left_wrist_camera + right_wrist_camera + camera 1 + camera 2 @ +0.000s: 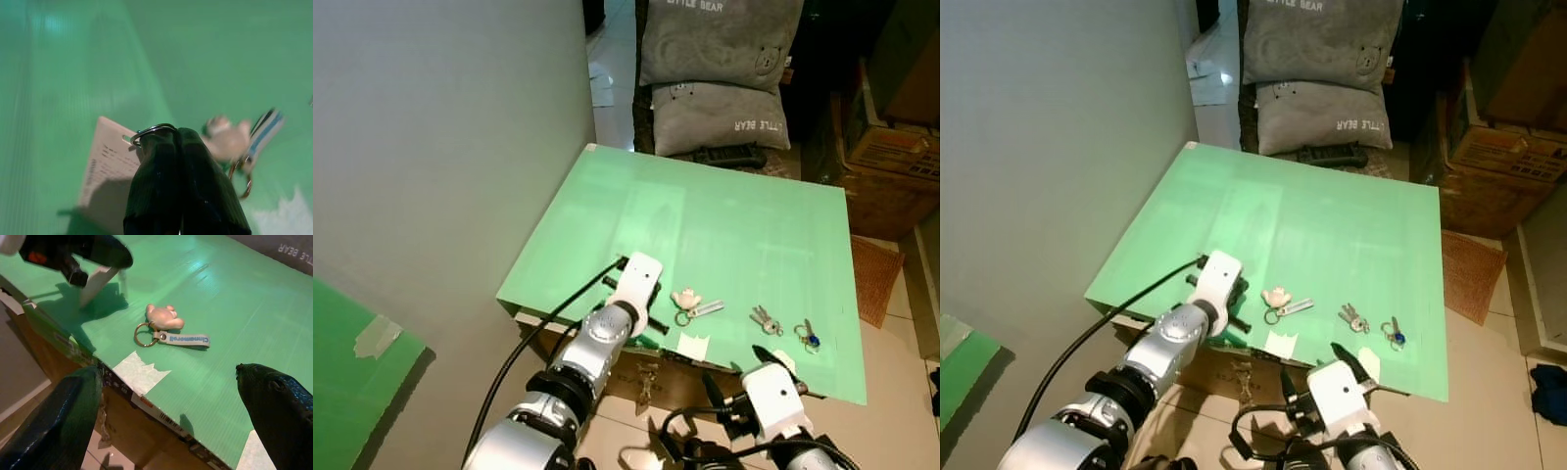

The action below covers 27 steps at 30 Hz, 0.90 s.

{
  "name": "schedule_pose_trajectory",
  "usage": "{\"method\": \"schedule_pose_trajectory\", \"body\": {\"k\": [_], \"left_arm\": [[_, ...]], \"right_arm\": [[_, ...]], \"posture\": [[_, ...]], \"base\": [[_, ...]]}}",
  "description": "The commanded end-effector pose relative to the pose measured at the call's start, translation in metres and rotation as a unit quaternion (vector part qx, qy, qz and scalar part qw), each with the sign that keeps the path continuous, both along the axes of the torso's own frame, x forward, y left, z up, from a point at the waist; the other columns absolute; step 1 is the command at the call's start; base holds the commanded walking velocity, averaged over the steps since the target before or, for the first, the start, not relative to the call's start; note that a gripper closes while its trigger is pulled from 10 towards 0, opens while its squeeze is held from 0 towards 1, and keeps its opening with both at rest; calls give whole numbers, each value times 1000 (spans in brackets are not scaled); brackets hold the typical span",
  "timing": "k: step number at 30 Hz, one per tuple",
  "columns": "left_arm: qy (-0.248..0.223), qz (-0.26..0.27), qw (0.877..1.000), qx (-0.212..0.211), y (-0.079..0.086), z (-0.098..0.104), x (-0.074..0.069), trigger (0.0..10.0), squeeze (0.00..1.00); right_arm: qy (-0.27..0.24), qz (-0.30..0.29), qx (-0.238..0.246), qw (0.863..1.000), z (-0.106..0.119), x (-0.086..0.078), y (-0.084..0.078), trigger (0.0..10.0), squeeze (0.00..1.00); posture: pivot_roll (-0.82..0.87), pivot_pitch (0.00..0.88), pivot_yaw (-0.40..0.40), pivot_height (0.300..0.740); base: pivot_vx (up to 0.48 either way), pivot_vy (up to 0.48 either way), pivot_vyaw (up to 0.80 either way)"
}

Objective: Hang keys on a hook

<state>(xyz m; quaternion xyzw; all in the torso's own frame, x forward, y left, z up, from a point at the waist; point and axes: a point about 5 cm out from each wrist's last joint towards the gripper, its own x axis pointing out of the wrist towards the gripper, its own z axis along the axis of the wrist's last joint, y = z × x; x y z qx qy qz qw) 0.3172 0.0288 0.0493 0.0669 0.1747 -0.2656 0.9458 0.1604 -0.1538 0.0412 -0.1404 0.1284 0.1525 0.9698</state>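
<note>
A keychain (695, 304) with a beige figure, a metal ring and a grey strap lies near the front edge of the green table (724, 215). To its right are a small bunch of keys (764, 319) and a ring with a blue tag (808, 338). My left gripper (168, 134) is low over the table just left of the keychain, shut on a silver metal loop (149, 129) that sits at a white printed card (110, 166). My right gripper (168, 372) is open at the table's front edge, level with the keychain (164, 323) and apart from it.
White tape patches (693, 345) stick at the table's front edge. A grey wall stands on the left. Two grey pillows (720, 59) lie beyond the table. Cardboard boxes (891, 147) and a brown mat (873, 279) are on the right. A cardboard side shows below the table edge.
</note>
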Motion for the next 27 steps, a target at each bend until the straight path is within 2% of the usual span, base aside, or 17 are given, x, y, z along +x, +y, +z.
{"method": "schedule_pose_trajectory", "body": {"k": [1, 7, 8, 9, 13, 14, 15, 19, 22, 23, 27], "left_arm": [[4, -11, 1000, -23, -9, 3, -3, 0, 0], [-3, 2, 998, -61, 0, 11, 1, 0, 0], [-12, 6, 996, -92, 3, 20, 3, 0, 0], [-20, 8, 994, -105, 6, 25, 5, 0, 0], [-40, 10, 992, -118, 17, 36, 10, 0, 0], [-62, 6, 989, -137, 24, 47, 14, 0, 0], [-62, 6, 989, -137, 24, 47, 14, 0, 0], [-95, -7, 982, -164, 39, 69, 25, 0, 0], [-107, -21, 977, -186, 45, 80, 27, 0, 0], [-111, -44, 969, -217, 49, 90, 27, 0, 0], [-113, -84, 954, -266, 51, 103, 24, 0, 0]], "right_arm": [[17, -13, 5, 1000, -6, -2, -4, 10000, 0], [12, -5, 2, 1000, -7, 4, -2, 10000, 0], [10, -3, 0, 1000, -7, 5, -1, 10000, 0], [8, -3, 0, 1000, -7, 6, -1, 10000, 0], [6, -5, -1, 1000, -7, 10, -2, 10000, 0], [3, -6, 1, 1000, -6, 13, -2, 10000, 0], [3, -6, 1, 1000, -6, 13, -2, 10000, 0], [-14, -10, 4, 1000, -1, 25, -1, 10000, 0], [-20, -10, 5, 1000, 0, 31, -1, 10000, 0], [-26, -10, 5, 1000, 1, 37, -1, 10000, 0], [-35, -10, 6, 999, 3, 45, 0, 10000, 0]], "posture": [[-254, 103, 72, 740], [-240, 87, 73, 740], [-240, 83, 73, 740], [-237, 77, 75, 740], [-234, 73, 76, 740], [-227, 61, 75, 740], [-227, 61, 75, 740], [-221, 39, 75, 740], [-214, 18, 75, 740], [-210, 8, 76, 740], [-203, 0, 78, 740]], "base": [[0, 0, 0], [0, 0, 0], [0, 0, 0], [0, 0, 0], [0, 0, 0], [0, 0, 0], [0, 0, 0], [0, 0, 0], [0, 0, 0], [0, 0, 0], [0, 0, 0]]}}
